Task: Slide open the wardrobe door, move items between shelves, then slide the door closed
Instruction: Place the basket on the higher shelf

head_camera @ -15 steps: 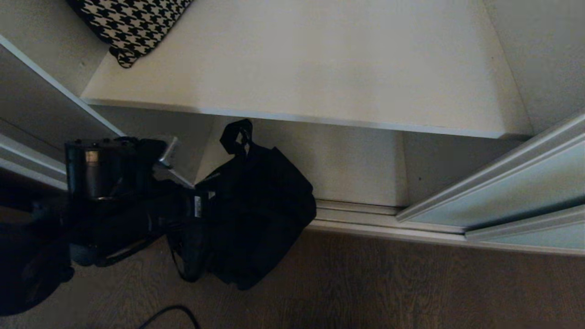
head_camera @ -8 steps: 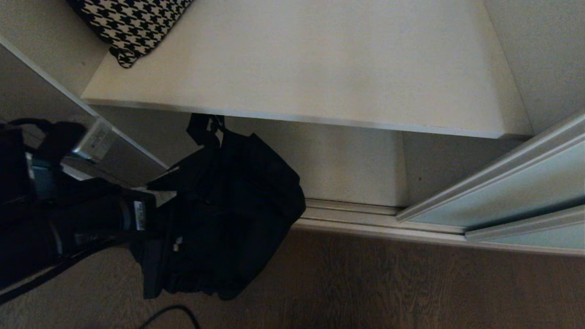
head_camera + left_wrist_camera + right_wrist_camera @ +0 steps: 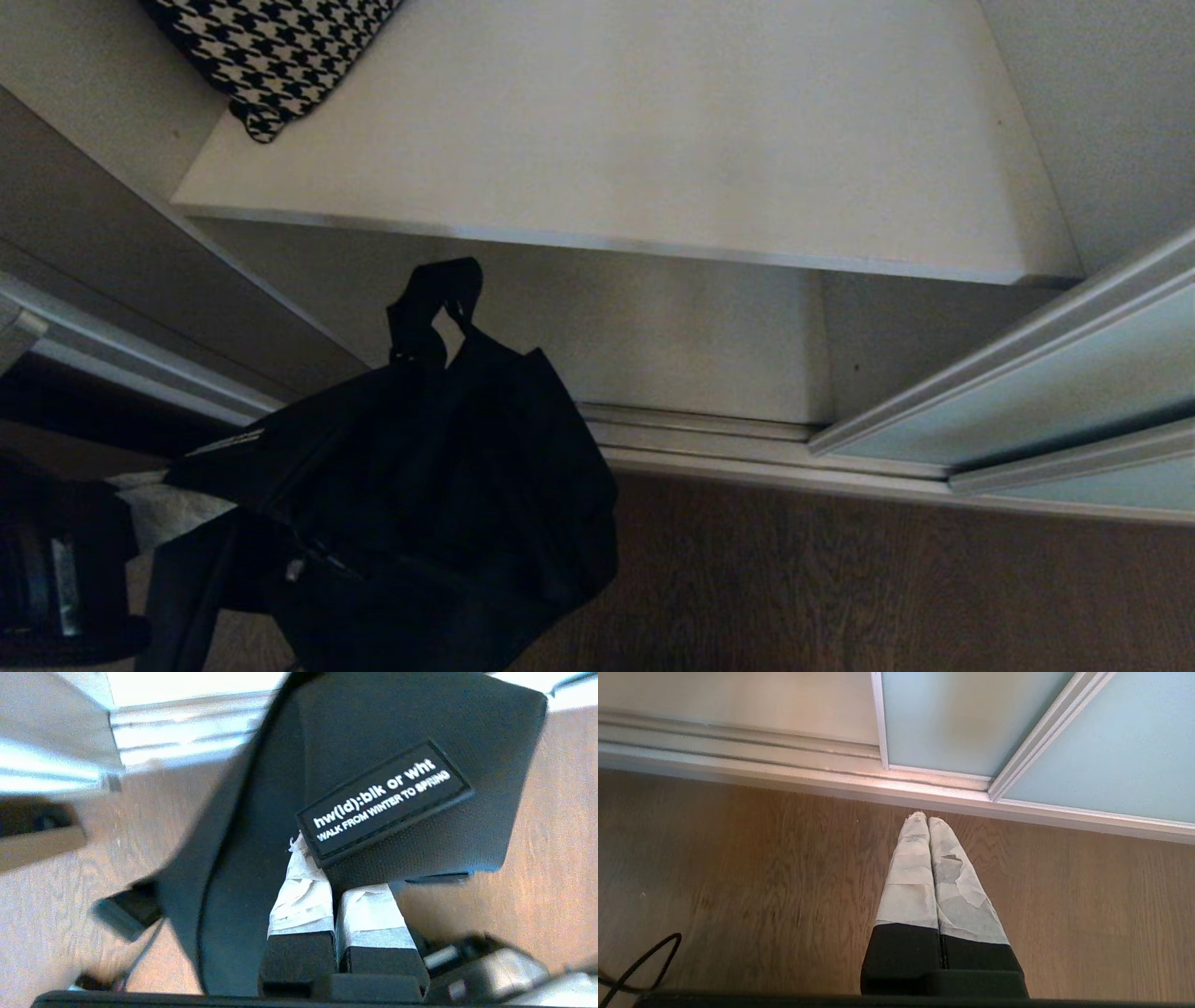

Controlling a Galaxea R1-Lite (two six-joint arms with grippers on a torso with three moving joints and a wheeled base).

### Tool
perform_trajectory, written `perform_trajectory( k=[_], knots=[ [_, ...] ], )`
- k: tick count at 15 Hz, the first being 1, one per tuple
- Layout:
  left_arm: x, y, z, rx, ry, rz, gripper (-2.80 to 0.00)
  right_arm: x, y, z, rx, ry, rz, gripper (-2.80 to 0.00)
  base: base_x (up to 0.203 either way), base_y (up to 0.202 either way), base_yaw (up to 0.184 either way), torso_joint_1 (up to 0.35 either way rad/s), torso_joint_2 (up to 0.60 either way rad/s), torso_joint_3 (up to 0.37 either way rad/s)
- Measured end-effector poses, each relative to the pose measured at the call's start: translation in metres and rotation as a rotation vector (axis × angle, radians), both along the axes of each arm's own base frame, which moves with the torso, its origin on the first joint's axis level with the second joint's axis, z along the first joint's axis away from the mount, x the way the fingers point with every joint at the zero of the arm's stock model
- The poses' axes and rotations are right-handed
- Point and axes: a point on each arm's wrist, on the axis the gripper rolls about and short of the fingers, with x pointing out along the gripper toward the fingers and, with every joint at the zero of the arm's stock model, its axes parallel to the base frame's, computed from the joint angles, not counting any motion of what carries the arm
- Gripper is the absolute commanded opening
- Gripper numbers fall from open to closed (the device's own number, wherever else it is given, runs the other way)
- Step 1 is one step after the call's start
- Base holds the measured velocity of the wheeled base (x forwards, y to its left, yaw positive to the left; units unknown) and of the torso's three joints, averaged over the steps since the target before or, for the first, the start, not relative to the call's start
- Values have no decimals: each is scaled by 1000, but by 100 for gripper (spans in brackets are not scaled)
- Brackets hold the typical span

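Jaws of the left gripper (image 3: 334, 877) pinch black fabric of the bag (image 3: 420, 504), its taped fingers (image 3: 301, 900) pressed close together just beside a sewn patch (image 3: 385, 802) reading "hw(id):blk or wht / WALK FROM WINTER TO SPRING". Bag hangs slack in front of the wardrobe opening, over the wood floor (image 3: 887, 579), outside the compartments; its strap loop (image 3: 434, 299) stands up in front of the lower compartment's opening. Head view shows only a dark part of the left arm at the lower left edge.

Right gripper (image 3: 928, 823): taped fingers flat against each other, holding nothing, pointing at the floor near the bottom track (image 3: 784, 772).

Shelf (image 3: 607, 140) above: white board, bare across most of its top, with a black-and-white houndstooth cushion (image 3: 271, 47) lying at its far left corner. Lower compartment beneath it, as far as can be seen, holds nothing.

Sliding wardrobe door (image 3: 1046, 383), frosted blue-green glass in a pale frame, stands pushed to the right, leaving the opening uncovered. Black cable (image 3: 635, 966) lies on the floor.
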Motion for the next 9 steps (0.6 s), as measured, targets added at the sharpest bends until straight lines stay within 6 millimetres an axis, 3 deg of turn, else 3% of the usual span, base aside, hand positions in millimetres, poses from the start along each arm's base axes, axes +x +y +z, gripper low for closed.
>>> perform_trajectory(
  k=[9],
  knots=[
    [-20, 7, 18, -27, -118, -8, -280, 0, 0, 0, 0, 0, 1, -280, 0, 0, 0, 3, 3, 196]
  ],
)
